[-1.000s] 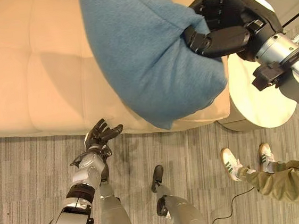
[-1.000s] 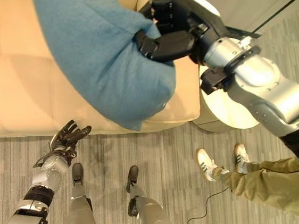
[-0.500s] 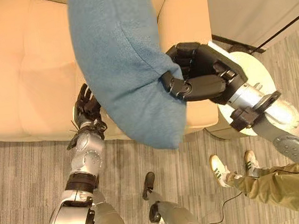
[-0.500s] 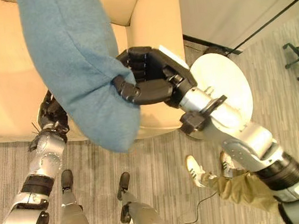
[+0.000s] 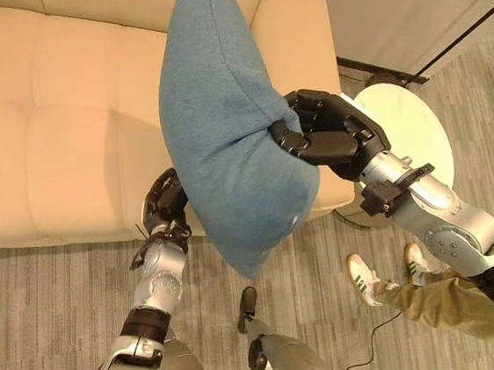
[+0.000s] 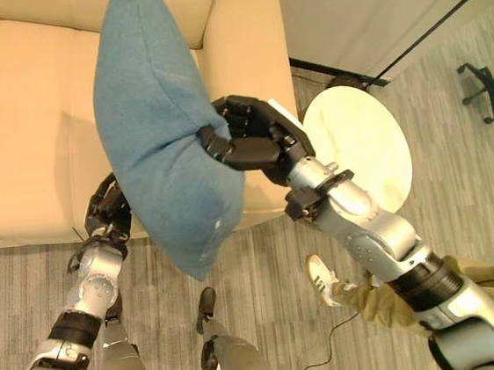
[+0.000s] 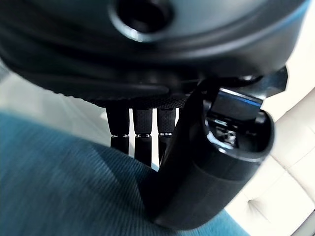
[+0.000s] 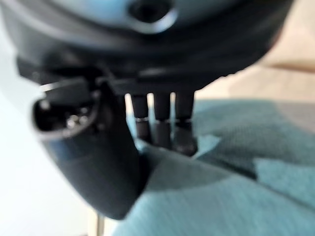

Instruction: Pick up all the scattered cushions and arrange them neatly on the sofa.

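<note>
A blue cushion (image 5: 226, 152) hangs edge-up in the air over the front of the cream sofa (image 5: 46, 126), near its right end. My right hand (image 5: 330, 132) is shut on the cushion's right side, thumb and fingers pinching a fold of fabric (image 8: 221, 187). My left hand (image 5: 165, 202) reaches up from below against the cushion's lower left side. In the left wrist view its fingers (image 7: 142, 128) run straight behind the blue fabric (image 7: 64, 187) and the thumb lies against it. The cushion's lower corner points down past the seat's front edge.
A round pale side table (image 5: 400, 125) stands just right of the sofa arm. A person's white shoes (image 5: 362, 274) and olive trouser leg (image 5: 445, 305) are on the striped floor at the lower right. An office chair base (image 6: 479, 81) shows at the far right.
My left hand has risen from in front of the sofa's edge to the cushion's lower left side. The right hand has turned the cushion more upright and drawn it in. The camera has shifted.
</note>
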### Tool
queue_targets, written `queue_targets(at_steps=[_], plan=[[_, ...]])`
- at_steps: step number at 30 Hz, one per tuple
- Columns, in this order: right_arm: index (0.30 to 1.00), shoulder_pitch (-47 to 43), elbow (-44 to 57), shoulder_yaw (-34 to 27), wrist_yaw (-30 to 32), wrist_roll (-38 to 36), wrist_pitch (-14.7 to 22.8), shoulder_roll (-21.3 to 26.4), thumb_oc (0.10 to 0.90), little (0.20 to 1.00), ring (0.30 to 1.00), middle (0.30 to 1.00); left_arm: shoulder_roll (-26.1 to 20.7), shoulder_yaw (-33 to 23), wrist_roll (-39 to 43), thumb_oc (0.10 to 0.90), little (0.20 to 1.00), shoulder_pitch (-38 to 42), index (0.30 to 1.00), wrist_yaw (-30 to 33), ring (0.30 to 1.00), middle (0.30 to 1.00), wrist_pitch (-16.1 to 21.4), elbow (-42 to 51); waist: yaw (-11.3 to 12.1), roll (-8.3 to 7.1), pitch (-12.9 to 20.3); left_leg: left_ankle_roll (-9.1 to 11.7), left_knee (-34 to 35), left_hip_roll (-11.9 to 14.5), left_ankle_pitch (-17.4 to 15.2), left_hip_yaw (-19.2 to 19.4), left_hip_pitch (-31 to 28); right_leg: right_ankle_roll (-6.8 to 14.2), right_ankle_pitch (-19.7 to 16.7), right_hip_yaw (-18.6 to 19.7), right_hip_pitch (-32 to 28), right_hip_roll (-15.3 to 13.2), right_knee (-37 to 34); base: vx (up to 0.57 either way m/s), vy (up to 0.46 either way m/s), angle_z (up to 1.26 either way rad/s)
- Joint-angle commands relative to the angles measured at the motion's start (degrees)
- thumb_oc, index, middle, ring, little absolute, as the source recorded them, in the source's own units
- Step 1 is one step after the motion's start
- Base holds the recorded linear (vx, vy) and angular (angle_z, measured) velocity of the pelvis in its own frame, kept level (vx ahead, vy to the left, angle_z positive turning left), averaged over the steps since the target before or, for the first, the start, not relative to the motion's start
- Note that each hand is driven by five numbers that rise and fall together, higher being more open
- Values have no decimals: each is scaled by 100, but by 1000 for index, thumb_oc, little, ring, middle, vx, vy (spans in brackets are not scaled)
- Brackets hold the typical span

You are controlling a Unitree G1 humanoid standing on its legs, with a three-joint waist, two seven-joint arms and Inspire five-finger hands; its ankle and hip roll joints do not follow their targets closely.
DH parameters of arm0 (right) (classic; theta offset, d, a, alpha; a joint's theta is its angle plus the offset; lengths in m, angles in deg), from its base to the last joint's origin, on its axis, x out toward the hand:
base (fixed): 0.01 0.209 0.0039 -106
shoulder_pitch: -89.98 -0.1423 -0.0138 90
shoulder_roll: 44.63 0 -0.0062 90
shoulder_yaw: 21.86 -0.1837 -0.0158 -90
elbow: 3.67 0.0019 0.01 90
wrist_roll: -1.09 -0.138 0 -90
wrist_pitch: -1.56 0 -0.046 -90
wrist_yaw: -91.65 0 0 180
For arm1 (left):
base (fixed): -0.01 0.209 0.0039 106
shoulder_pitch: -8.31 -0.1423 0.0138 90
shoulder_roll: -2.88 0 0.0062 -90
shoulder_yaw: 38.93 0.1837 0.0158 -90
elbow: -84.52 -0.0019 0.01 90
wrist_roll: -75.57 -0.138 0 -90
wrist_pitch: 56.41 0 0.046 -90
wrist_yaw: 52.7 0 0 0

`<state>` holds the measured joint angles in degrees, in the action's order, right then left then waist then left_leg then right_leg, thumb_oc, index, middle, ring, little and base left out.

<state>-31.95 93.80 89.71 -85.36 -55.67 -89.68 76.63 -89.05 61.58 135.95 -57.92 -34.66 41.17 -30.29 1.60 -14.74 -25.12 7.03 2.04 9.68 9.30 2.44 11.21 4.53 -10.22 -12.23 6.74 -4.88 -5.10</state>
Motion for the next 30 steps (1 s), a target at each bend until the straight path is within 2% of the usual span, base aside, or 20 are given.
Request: queue_targets(at_steps=[1, 3, 4, 5, 7, 9, 11, 12, 14, 17, 18, 19, 21, 22, 24, 25, 26, 27, 28, 30], plan=[[300, -212, 261, -595, 26, 206, 655, -317, 400, 300, 300, 300, 162, 264, -545, 400, 300, 81, 300, -806, 300, 300, 242, 1160, 186, 346, 1279, -168, -376, -307, -889, -132, 60, 904, 590, -121, -192, -918, 710, 42, 183, 6], [300, -77, 199, -806, 46, 439, 535, -325, 400, 300, 300, 300, 77, 160, -728, 400, 300, -76, 300, -843, 300, 300, 161, 1276, 245, 492, 1261, -275, -487, -486, -944, -136, -11, 963, 542, -93, -165, -1137, 1093, 56, 259, 18], [300, 359, 236, -1153, -17, 792, 378, -309, 400, 300, 300, 300, -160, -33, -1051, 400, 300, -210, 300, -933, 300, 300, 81, 1409, 249, 685, 1219, -418, -617, -698, -1017, -275, -78, 909, 558, 153, -106, -1209, 1842, 120, 310, 32], [300, 581, 262, -1294, -62, 938, 289, -314, 400, 300, 300, 300, -190, -110, -1086, 400, 300, -269, 300, -958, 300, 300, 114, 1450, 205, 758, 1218, -451, -670, -774, -1032, -309, -112, 858, 604, 310, -69, -1136, 2147, 176, 296, 56], [300, 1184, 365, -1678, -171, 1120, 244, -362, 400, 300, 300, 300, -266, -149, -1249, 400, 300, -211, 300, -1015, 300, 300, 115, 1508, 66, 902, 1214, -505, -709, -909, -1016, -519, -210, 623, 1260, 747, 23, -520, 2579, 126, 185, 81], [300, 2005, 366, -2007, -492, 1225, 242, -384, 400, 300, 300, 300, -550, -384, -1475, 400, 300, -400, 300, -1141, 300, 300, 66, 1821, 40, 1009, 1281, -511, -693, -1059, -932, -733, -263, 448, 1779, 635, 117, 201, 2572, 100, 72, 100], [300, 2171, 281, -1979, -615, 1429, 195, -493, 400, 300, 300, 300, -624, -423, -1542, 400, 300, -429, 300, -1166, 300, 300, 69, 1864, 42, 1054, 1312, -497, -639, -1090, -912, -778, -324, 358, 1837, 513, 200, 362, 2556, 87, 23, 88], [300, 2371, 241, -1983, -727, 1567, 115, -567, 400, 300, 300, 300, -761, -510, -1622, 400, 300, -491, 300, -1257, 300, 300, 41, 2007, 91, 1038, 1339, -479, -610, -1175, -900, -836, -410, 184, 1919, 322, 56, 397, 2336, 108, -8, 49], [300, 2563, 211, -1994, -808, 1698, 73, -680, 400, 300, 300, 300, -940, -722, -1726, 400, 300, -566, 300, -1303, 300, 300, 47, 2151, 127, 1064, 1379, -402, -542, -1239, -838, -1032, -475, 75, 1920, 336, -15, 517, 2084, 88, -69, 36], [300, 2558, 64, -2040, -825, 1891, 103, -703, 400, 300, 300, 300, -1055, -804, -1811, 400, 300, -646, 300, -1425, 300, 300, 56, 2260, 192, 1108, 1468, -317, -541, -1312, -819, -1005, -477, -12, 1864, 183, -280, 436, 1633, 24, -1, 54], [300, 2528, -49, -2098, -645, 2005, 105, -769, 400, 300, 300, 300, -928, -635, -1749, 400, 300, -455, 300, -1427, 300, 300, 26, 2221, 81, 1217, 1403, -170, -816, -1205, -782, -485, -192, -2, 1900, -202, -485, 217, 1379, -126, 110, 93], [300, 2333, -121, -2028, -511, 2083, 102, -802, 400, 300, 300, 300, -881, -564, -1693, 400, 300, -319, 300, -1425, 300, 300, 2, 2153, 26, 1288, 1369, -224, -962, -935, -802, 94, -31, 27, 1833, -293, -475, 134, 1294, -191, 148, 134], [300, 2026, -158, -1836, -313, 2248, 121, -914, 400, 300, 300, 300, -916, -363, -1755, 400, 300, -224, 300, -1454, 300, 300, -84, 2117, -38, 1353, 1338, -283, -1127, -508, -916, 701, 3, 43, 1784, -393, -456, -2, 1283, -132, 144, 106], [300, 1914, -162, -1780, -267, 2256, 129, -987, 400, 300, 300, 300, -915, -216, -1758, 400, 300, -272, 300, -1551, 300, 300, -179, 2101, -63, 1363, 1336, -264, -1179, -355, -924, 687, 2, 55, 1755, -420, -435, -83, 1310, -30, 242, 15], [300, 1528, -248, -1646, -220, 2220, 162, -1109, 400, 300, 300, 300, -899, 36, -1896, 400, 300, -679, 300, -1775, 300, 300, -415, 2033, -36, 1353, 1376, -109, -1135, 54, -816, 231, -102, 101, 1711, -365, -410, -279, 1376, 37, 240, 15], [300, 1522, -256, -1634, -220, 2217, 167, -1109, 400, 300, 300, 300, -899, 29, -1898, 403, 305, -690, 305, -1776, 305, 305, -416, 2038, -50, 1356, 1373, -101, -1134, 58, -818, 221, -109, 98, 1722, -373, -418, -276, 1385, 63, 243, 2], [300, 1247, -218, -1611, -164, 2065, 197, -1118, 400, 300, 300, 300, -792, 15, -2090, 800, 900, -1129, 900, -1781, 900, 900, -546, 1884, 10, 1334, 1342, 19, -1095, 389, -649, -208, -167, 130, 1763, -321, -366, -372, 1527, 43, 163, -20], [300, 1241, -223, -1599, -163, 2063, 199, -1115, 400, 300, 300, 300, -789, 6, -2093, 800, 900, -1138, 900, -1781, 900, 900, -548, 1887, -8, 1341, 1346, 26, -1085, 394, -643, -222, -165, 125, 1775, -333, -362, -367, 1541, 105, 397, -36], [300, 962, 6, -1503, -135, 1724, 235, -1042, 400, 300, 300, 300, -558, 70, -2106, 800, 900, -1393, 900, -1762, 900, 900, -656, 1382, -79, 1371, 1382, 87, -892, 638, -582, -357, -363, 197, 1809, -281, -272, -391, 1756, 64, 222, -20], [300, 847, 203, -1429, -110, 1545, 228, -1018, 400, 300, 300, 300, -447, 70, -2155, 800, 900, -1496, 900, -1752, 900, 900, -685, 1073, -133, 1418, 1434, 133, -655, 710, -624, -295, -558, 216, 1844, -203, -234, -369, 1874, 91, 208, -12]])
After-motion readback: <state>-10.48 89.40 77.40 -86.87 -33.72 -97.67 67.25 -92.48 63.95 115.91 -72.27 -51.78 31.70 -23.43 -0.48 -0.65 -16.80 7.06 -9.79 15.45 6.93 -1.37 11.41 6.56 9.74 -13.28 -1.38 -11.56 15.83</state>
